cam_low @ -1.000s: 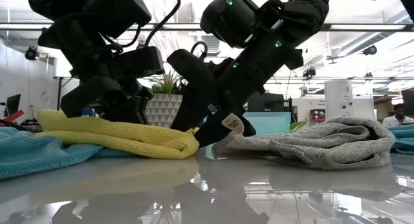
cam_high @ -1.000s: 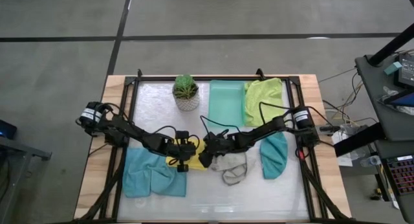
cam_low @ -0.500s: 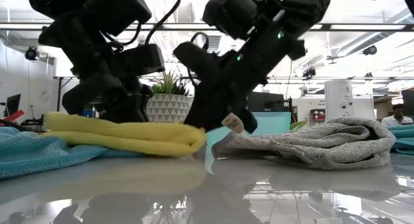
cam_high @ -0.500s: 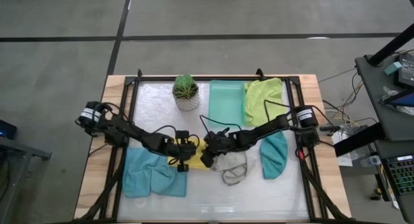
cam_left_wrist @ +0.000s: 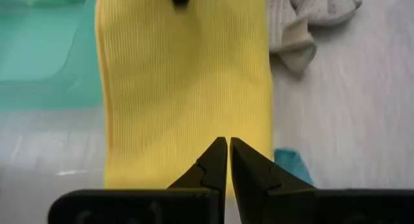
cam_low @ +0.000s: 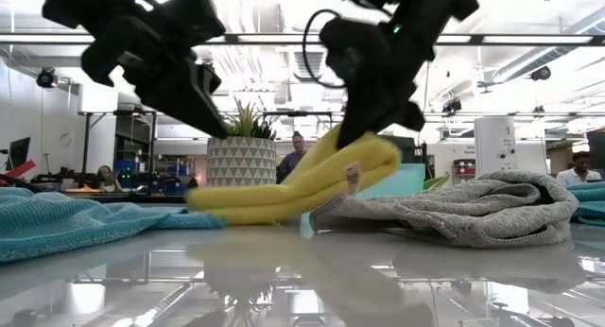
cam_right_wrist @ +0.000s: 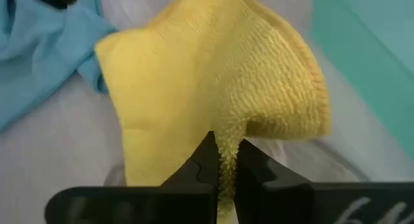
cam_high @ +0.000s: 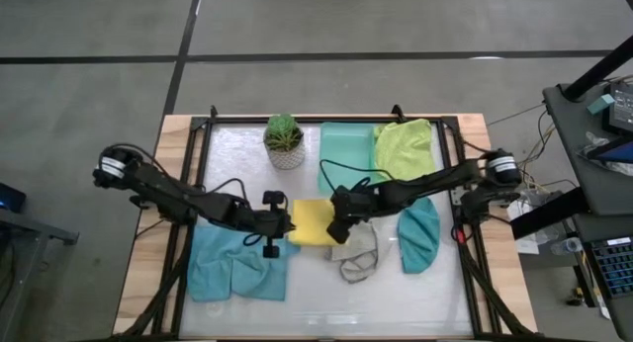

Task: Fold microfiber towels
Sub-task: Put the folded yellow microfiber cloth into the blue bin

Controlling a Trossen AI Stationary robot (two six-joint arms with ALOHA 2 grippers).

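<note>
The right gripper point(cam_high: 338, 226) was pinched shut on one edge of the yellow towel point(cam_high: 312, 221), lifting that edge off the table point(cam_high: 415, 293); in the low view the yellow towel point(cam_low: 293, 185) rose from the table toward the right gripper point(cam_low: 364, 129). In the right wrist view the fingers point(cam_right_wrist: 206, 160) clamped a fold of the yellow cloth point(cam_right_wrist: 213, 101). The left gripper point(cam_high: 269, 245) was closed with nothing in it, raised just beside the opposite edge of the yellow towel; in the left wrist view its fingertips point(cam_left_wrist: 220, 153) met in front of the yellow towel point(cam_left_wrist: 184, 88). The yellow towel sat mid-table, between the light blue towel point(cam_high: 232, 268) and the grey towel point(cam_high: 356, 253), its far edge near the tray point(cam_high: 344, 154). The grey towel lay crumpled, touching the yellow one. The teal towel point(cam_high: 419, 235) lay folded beside the grey. The lime towel point(cam_high: 406, 146) lay at the back by the tray. The plant point(cam_high: 284, 141) stood at the back.
</note>
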